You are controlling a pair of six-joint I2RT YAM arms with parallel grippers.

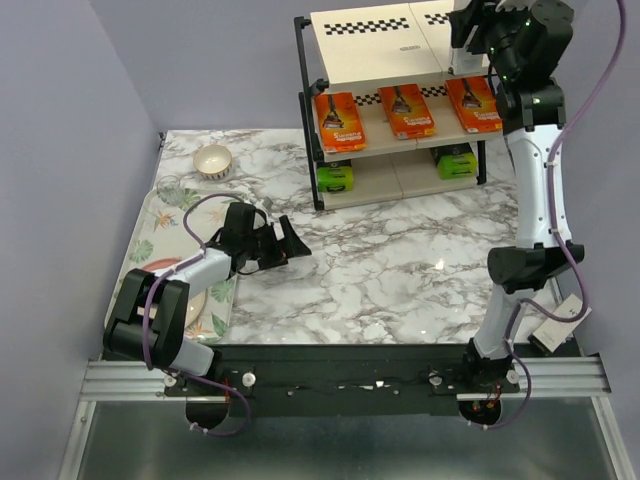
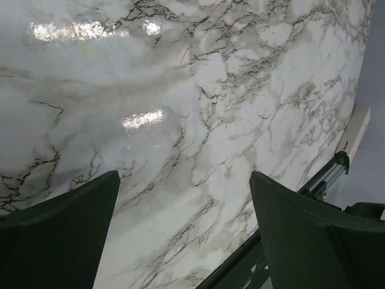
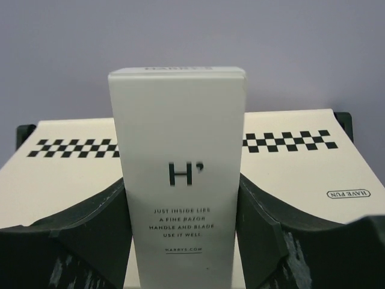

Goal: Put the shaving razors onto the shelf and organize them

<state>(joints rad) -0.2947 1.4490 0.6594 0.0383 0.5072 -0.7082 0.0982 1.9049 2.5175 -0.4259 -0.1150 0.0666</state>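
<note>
Evidently the right gripper [image 3: 180,241] is holding a white box [image 3: 177,150], its jaws set about half wide and pressing on the two long sides of the lower half. The printed face looks back at the wrist camera. The box stands on end above the top board of the shelf [image 3: 60,174], over its right part. Whether its lower end touches the board cannot be told.

It looks like thin card: light and stiff along its length, but easily dented by a hard squeeze. The smooth matt faces could slip, so the grip on the narrow sides seems right. A hold nearer the middle would tip less when the box is laid flat.

Outward from there, three orange packs [image 1: 411,110] lie in a row on the middle board. Two lime green packs [image 1: 336,176] with black printing sit on the bottom board, one left and one right. The shelf stands at the far right of the desk [image 1: 400,260].

The left gripper [image 1: 285,245] hangs over the near left of the desk with its jaws spread wide, holding nothing.
</note>
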